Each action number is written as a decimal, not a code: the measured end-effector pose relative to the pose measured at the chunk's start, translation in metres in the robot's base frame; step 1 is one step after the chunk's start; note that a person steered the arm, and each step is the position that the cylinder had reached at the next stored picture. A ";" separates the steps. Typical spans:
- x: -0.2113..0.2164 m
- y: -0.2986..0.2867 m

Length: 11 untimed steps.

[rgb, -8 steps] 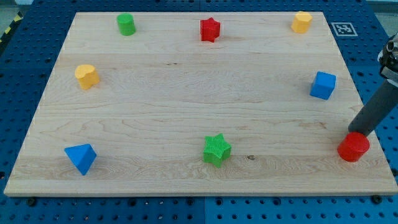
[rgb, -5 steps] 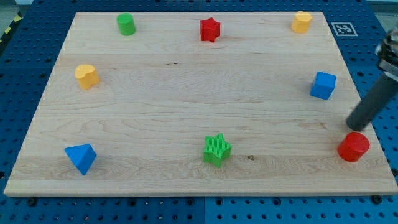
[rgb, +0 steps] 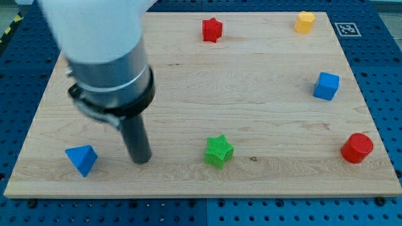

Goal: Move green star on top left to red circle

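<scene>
My tip (rgb: 141, 160) touches the tabletop (rgb: 264, 113) between the blue triangle (rgb: 81, 159) and green star (rgb: 218, 150); the red circle (rgb: 357, 148) sits far right. No pincer is fitted.

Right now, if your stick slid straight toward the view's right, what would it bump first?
Probably the green star. My tip sits left of it, nearly level, with bare board between. It might just slip below it.
</scene>
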<state>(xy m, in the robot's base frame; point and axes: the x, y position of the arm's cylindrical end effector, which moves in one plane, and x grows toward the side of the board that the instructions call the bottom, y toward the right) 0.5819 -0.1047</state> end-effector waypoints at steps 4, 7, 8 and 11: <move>-0.044 0.089; 0.001 0.079; -0.024 0.139; -0.046 0.168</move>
<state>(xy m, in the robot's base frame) 0.5358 0.0630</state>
